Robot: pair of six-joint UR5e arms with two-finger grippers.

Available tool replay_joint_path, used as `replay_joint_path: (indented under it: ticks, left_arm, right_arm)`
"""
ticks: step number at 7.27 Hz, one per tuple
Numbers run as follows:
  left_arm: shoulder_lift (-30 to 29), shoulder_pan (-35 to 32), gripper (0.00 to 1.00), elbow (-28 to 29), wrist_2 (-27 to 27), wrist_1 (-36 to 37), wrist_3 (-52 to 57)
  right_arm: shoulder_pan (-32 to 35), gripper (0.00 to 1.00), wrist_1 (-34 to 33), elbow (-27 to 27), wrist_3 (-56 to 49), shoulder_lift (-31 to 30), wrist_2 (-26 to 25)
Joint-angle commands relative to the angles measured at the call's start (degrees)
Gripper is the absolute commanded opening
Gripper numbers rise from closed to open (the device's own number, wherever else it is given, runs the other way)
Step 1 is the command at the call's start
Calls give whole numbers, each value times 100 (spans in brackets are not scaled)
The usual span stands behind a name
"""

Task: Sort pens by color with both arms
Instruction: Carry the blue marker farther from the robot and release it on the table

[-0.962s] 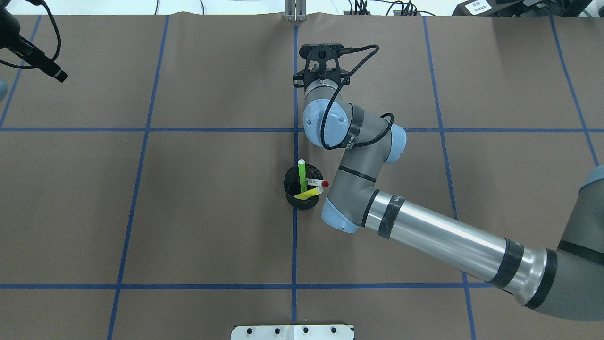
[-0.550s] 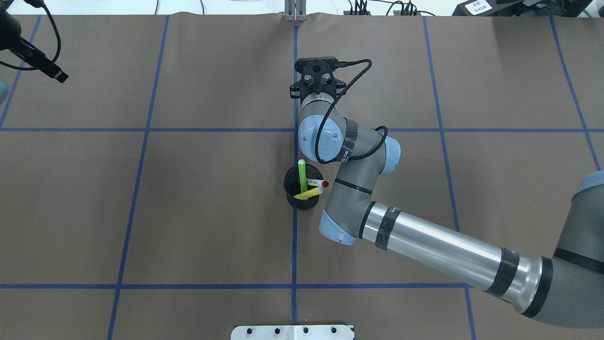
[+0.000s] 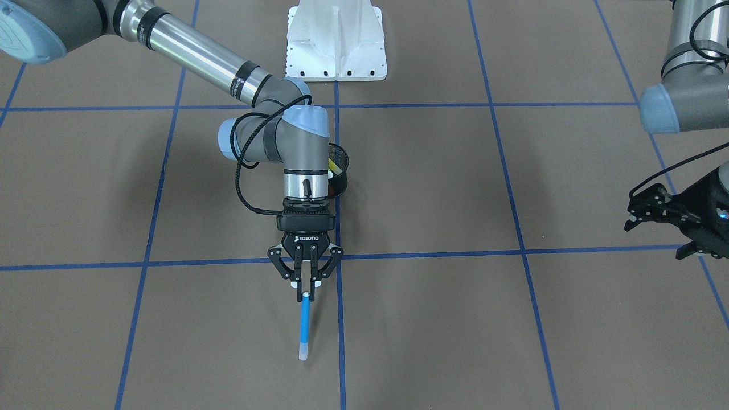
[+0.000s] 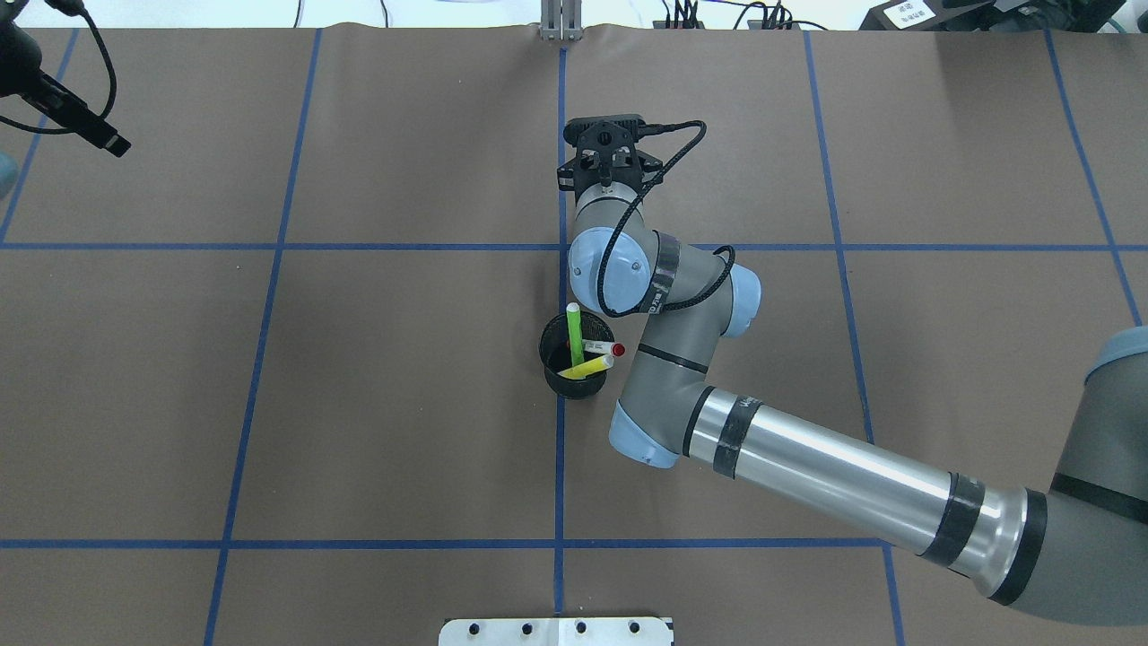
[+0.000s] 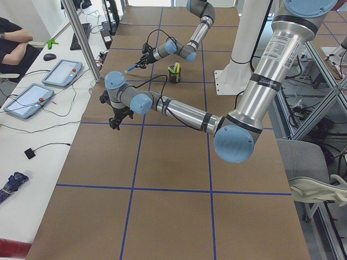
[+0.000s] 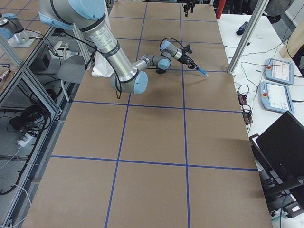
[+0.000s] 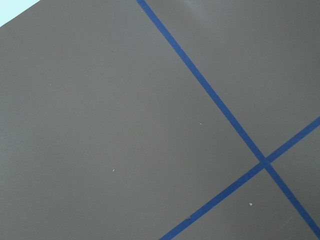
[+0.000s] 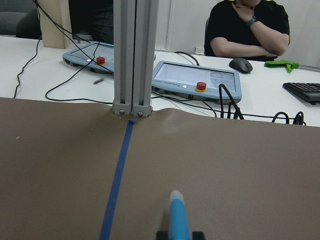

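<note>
Blue pen [image 3: 304, 327] juts toward 6 o'clock in the front view, pale cap outermost, its other end pinched by the right claw [image 3: 306, 291], whose fingers are narrowed onto it. Bare brown table [image 3: 455, 341] lies all round it, with a blue tape line [image 3: 340, 319] just beside at 3 o'clock. Behind the wrist at 1 o'clock, a black mesh cup [image 3: 343, 173] holds the green pen [image 4: 575, 334], yellow pen [image 4: 587, 366] and red-ended pen [image 4: 603, 346]. Well apart at 3 o'clock, the left claw [image 3: 655, 239] hangs spread wide
</note>
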Motion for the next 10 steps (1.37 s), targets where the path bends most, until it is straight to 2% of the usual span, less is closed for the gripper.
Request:
replay_joint_path:
  ticks: [1,2,3,5,6,7,8,9,10]
  left_arm:
    - [-42,0,100,2,7,6,-12]
    - [-42,0,100,2,7,6,-12]
    - [-42,0,100,2,7,15,-12]
    - [-138,0,100,2,7,32,-30]
    - [-295,0,100,2,16,76,-47]
    - [-419,0,100,-7,24,85,-169]
    - [-559,9,100,-24,33,85,-353]
    - [-708,35,100,-42,42,155,-442]
    - [-1032,70,100,-68,94,564,-460]
  right_arm:
    - [-3,4,9,-102,42,34,-97]
    - [-3,99,87,-93,77,61,-88]
    - [-11,100,471,-93,165,61,-27]
    - [32,100,545,99,183,69,436]
    - [259,100,536,396,192,78,1066]
    - [583,100,501,669,192,44,1960]
    - [926,100,484,724,192,35,2673]
    - [1451,100,318,751,201,-44,3664]
    - [2039,100,3,907,192,-175,4744]
